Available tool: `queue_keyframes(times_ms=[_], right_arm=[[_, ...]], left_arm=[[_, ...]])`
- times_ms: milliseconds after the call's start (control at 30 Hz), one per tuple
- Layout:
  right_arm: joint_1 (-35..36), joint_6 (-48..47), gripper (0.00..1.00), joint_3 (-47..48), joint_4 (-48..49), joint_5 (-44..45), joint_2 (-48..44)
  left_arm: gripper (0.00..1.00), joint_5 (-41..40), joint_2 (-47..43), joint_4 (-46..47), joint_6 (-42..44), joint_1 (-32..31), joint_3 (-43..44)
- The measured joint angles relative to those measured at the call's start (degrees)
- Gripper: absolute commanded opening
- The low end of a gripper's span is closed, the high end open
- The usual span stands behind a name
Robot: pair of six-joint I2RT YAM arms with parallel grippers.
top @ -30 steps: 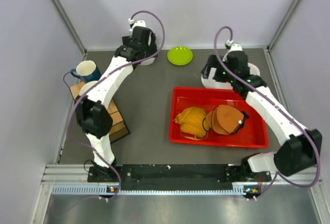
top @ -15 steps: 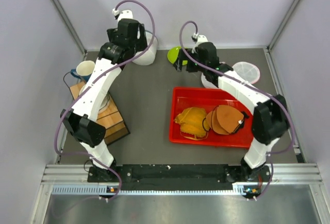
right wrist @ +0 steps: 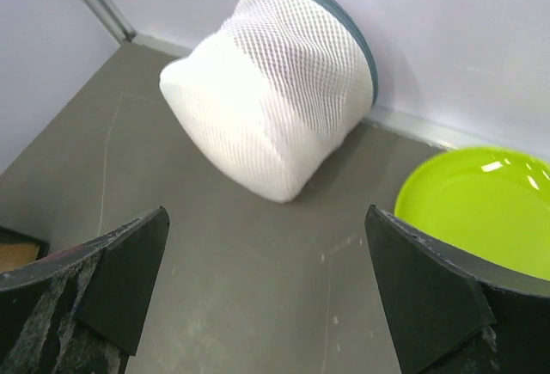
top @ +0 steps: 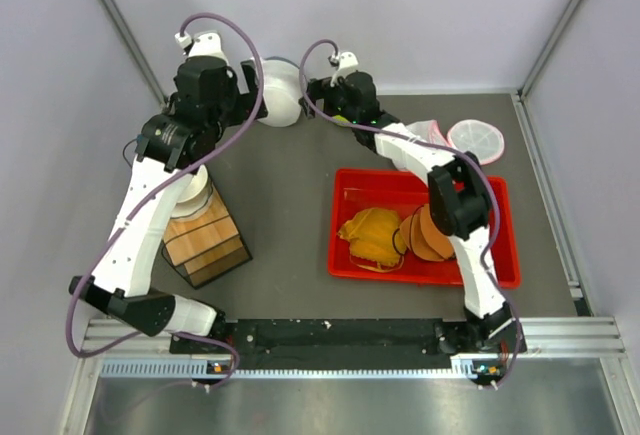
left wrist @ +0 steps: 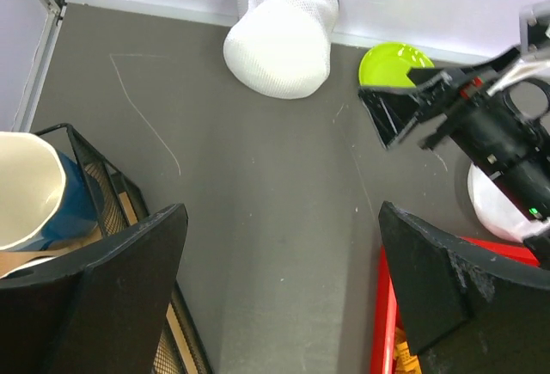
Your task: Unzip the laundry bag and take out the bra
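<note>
The laundry bag (top: 280, 95) is a white mesh drum with a dark rim, lying against the back wall; it also shows in the left wrist view (left wrist: 279, 34) and the right wrist view (right wrist: 275, 107). Its zip is not visible, and the bra is hidden. My left gripper (top: 243, 85) hangs open high above the table left of the bag, nothing between its fingers (left wrist: 282, 219). My right gripper (top: 312, 95) is open just right of the bag, a short way from it, also empty (right wrist: 266, 219).
A lime plate (right wrist: 481, 202) lies right of the bag. A red tray (top: 500, 280) holds orange and brown cupped garments (top: 410, 233). A wire rack with a wooden block (top: 205, 240) and a mug (left wrist: 26, 185) stands at the left. A pink-rimmed mesh disc (top: 477, 138) lies back right.
The right arm swung left from the back right corner to just beside the bag. The left arm rose and drew back to the left. Both grippers stayed open.
</note>
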Motion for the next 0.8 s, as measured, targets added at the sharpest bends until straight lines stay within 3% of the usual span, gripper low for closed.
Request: queue_keyframes(times_ms=[433, 800], right_arm=[[0.7, -0.6, 0.98, 21.9, 10.6, 1.4, 23.1], [1.0, 2.9, 0.75, 34.1, 14.9, 2.0, 34.0]], left_arm=[[0.99, 2.0, 1.0, -1.2, 0.3, 0.0, -2.6], [0.99, 2.4, 2.3, -1.1, 0.5, 0.0, -4.2]])
